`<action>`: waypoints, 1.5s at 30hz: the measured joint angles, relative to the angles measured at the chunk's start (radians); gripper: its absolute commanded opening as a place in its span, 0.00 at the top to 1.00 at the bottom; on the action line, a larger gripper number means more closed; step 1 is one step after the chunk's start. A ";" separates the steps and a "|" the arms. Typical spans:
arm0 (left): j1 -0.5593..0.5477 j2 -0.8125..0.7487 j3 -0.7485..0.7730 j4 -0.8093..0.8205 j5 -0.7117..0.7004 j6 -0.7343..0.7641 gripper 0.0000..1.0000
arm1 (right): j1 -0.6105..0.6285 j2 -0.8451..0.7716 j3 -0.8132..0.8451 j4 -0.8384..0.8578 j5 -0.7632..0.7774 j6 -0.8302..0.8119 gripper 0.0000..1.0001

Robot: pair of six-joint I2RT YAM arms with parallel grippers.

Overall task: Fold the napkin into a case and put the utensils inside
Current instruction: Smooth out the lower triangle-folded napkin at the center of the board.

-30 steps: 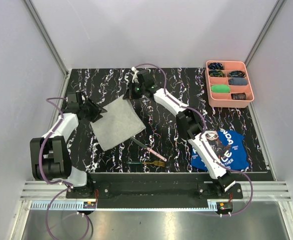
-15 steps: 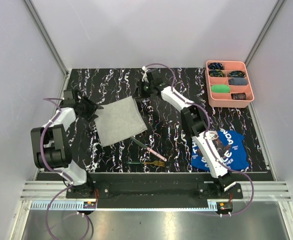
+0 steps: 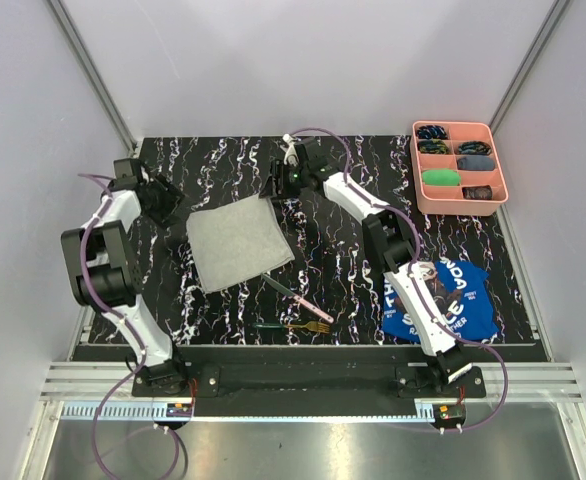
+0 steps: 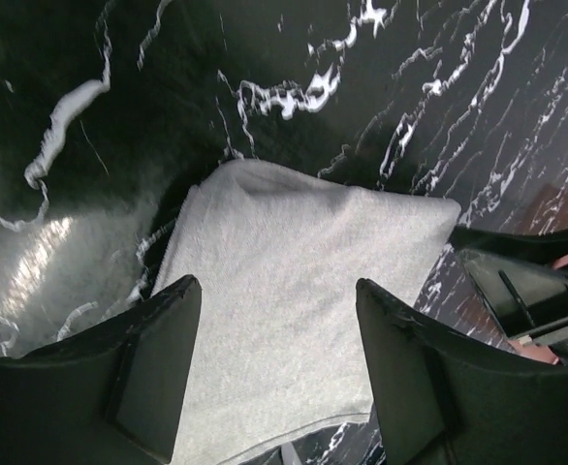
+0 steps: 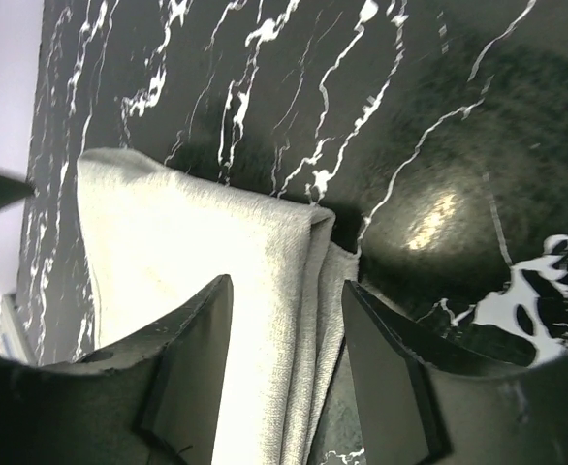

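**Inspector:** Start nearest the arm bases. What lies there?

**Assessor:** The fork (image 3: 293, 326) lies flat on the table (image 3: 353, 270). Just beyond it the knife (image 3: 298, 298) lies slantwise, dark blade towards the napkin (image 3: 238, 242). I cannot tell whether blade and cloth touch. Neither piece is inside anything. A blue cloth (image 3: 443, 300) lies to the right, partly under the right arm.

**Inspector:** And the napkin?

**Assessor:** It lies flat, left of centre, roughly square. The right wrist view shows doubled layers at its far right corner, so I judge it folded over but not yet a narrow case.

**Inspector:** The hands?

**Assessor:** The left gripper (image 4: 276, 300) hovers at the napkin's left corner, jaws apart, holding nothing. The right gripper (image 5: 286, 286) is over the far right corner, jaws also apart, with the cloth lying loose below. The pink tray (image 3: 463, 208) stands well apart at the far right.

**Inspector:** Step in hand, and the next move?

**Assessor:** We are between folds. The next fold calls for a pinch that takes every layer of one edge, both arms carrying it across evenly. The utensils go in afterwards.
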 measured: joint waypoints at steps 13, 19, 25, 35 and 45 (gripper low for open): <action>0.048 0.198 0.068 -0.021 0.063 0.070 0.46 | 0.001 0.062 0.055 0.004 -0.042 0.022 0.75; 0.052 0.221 0.064 0.049 0.131 0.036 0.56 | 0.000 0.074 0.058 0.002 -0.033 0.033 0.87; 0.064 0.225 0.000 0.154 0.165 -0.023 0.89 | -0.002 0.074 0.055 0.003 -0.010 0.040 1.00; 0.042 0.067 -0.151 0.364 0.096 -0.041 0.57 | 0.000 0.068 0.032 0.031 0.022 0.053 0.87; 0.019 0.078 0.016 0.145 -0.078 0.016 0.42 | -0.004 0.063 0.072 -0.005 0.047 0.032 0.43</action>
